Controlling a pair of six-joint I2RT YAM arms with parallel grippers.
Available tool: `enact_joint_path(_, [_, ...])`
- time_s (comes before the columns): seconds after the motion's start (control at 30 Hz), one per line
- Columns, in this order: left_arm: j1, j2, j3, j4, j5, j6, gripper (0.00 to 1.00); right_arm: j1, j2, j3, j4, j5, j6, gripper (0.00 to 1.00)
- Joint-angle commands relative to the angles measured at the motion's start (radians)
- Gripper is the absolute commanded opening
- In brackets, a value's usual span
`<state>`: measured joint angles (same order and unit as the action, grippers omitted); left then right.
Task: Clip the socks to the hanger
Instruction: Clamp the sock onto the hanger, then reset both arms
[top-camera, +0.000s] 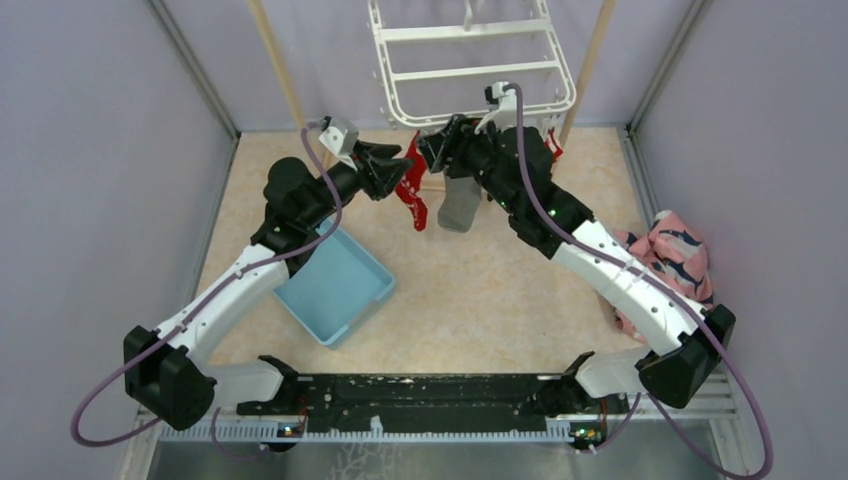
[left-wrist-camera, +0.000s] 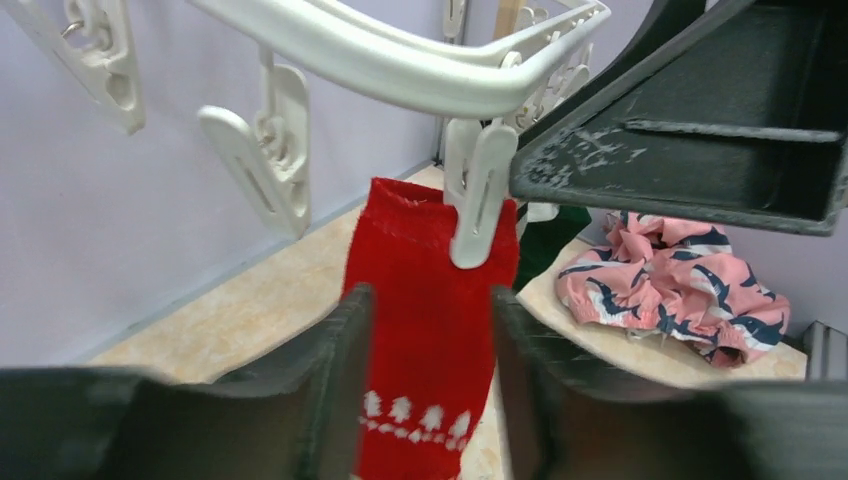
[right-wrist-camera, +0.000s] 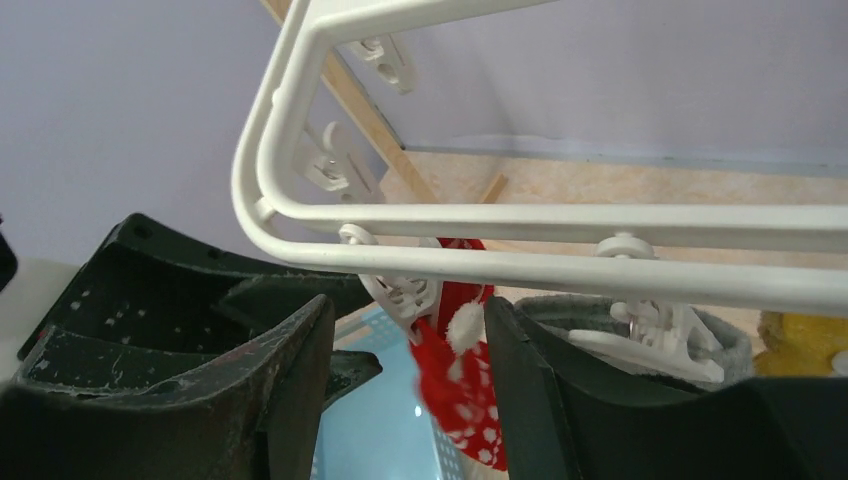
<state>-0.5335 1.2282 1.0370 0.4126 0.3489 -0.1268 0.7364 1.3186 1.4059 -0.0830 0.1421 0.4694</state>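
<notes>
The white hanger (top-camera: 470, 60) hangs at the back centre. A red sock (top-camera: 412, 195) with white trim hangs from a white clip (left-wrist-camera: 478, 190) on its near edge. A grey sock (top-camera: 460, 205) hangs beside it to the right. My left gripper (top-camera: 393, 170) is open, and in the left wrist view (left-wrist-camera: 430, 300) its fingers stand either side of the hanging red sock (left-wrist-camera: 430, 330) without closing on it. My right gripper (top-camera: 437, 150) is open and empty just under the frame (right-wrist-camera: 520, 262), with the red sock (right-wrist-camera: 460, 390) and its clip (right-wrist-camera: 405, 292) between its fingers. A dark green sock (left-wrist-camera: 555, 232) shows behind.
A blue tray (top-camera: 335, 285) lies on the table at the left. A pink shark-print cloth (top-camera: 675, 255) lies at the right. Wooden poles (top-camera: 275, 60) stand either side of the hanger. More empty clips (left-wrist-camera: 265, 160) dangle from the frame. Walls close in on both sides.
</notes>
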Motion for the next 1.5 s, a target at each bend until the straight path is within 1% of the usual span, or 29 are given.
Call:
enact_joint_path(0.0, [-0.006,-0.009,0.026,0.009,-0.016,-0.019,0.65,-0.004,-0.071,-0.008,0.037,0.007,-0.002,0.57])
enact_joint_path(0.07, [-0.006,-0.014,0.021,-0.009,-0.023,-0.019,0.78,-0.003,-0.078,-0.012,0.034,0.004,-0.002,0.57])
enact_joint_path(0.17, [-0.005,-0.032,0.005,-0.030,-0.040,-0.014,0.95,-0.003,-0.092,-0.023,0.034,0.002,-0.003,0.57])
enact_joint_path(0.2, [-0.006,-0.040,-0.002,-0.036,-0.048,-0.012,0.98,-0.003,-0.098,-0.028,0.033,0.002,-0.002,0.57])
enact_joint_path(0.37, [-0.006,-0.087,-0.052,-0.101,-0.125,0.003,0.99,-0.003,-0.156,-0.068,0.017,0.010,-0.005,0.57])
enact_joint_path(0.47, [-0.005,-0.106,-0.091,-0.190,-0.206,-0.006,0.99,-0.003,-0.206,-0.113,-0.001,0.039,-0.018,0.57])
enact_joint_path(0.63, [-0.004,-0.109,-0.172,-0.345,-0.334,-0.107,0.99,-0.006,-0.272,-0.200,-0.053,0.117,-0.031,0.58])
enact_joint_path(0.77, [-0.005,-0.144,-0.263,-0.373,-0.434,-0.208,0.98,-0.013,-0.309,-0.293,-0.075,0.140,-0.012,0.59])
enact_joint_path(0.83, [-0.003,-0.148,-0.278,-0.403,-0.468,-0.255,0.98,-0.022,-0.319,-0.343,-0.085,0.142,0.007,0.59])
enact_joint_path(0.97, [0.007,-0.097,-0.227,-0.554,-0.474,-0.371,0.98,-0.031,-0.331,-0.438,-0.092,0.122,0.045,0.60])
enact_joint_path(1.07, [0.007,-0.055,-0.195,-0.617,-0.456,-0.403,0.98,-0.037,-0.322,-0.497,-0.090,0.095,0.062,0.60])
enact_joint_path(1.23, [0.008,-0.019,-0.184,-0.626,-0.487,-0.456,0.98,-0.047,-0.309,-0.563,-0.110,0.106,0.064,0.60])
enact_joint_path(1.47, [0.008,0.005,-0.157,-0.625,-0.468,-0.480,0.98,-0.105,-0.289,-0.661,-0.094,0.071,0.077,0.60])
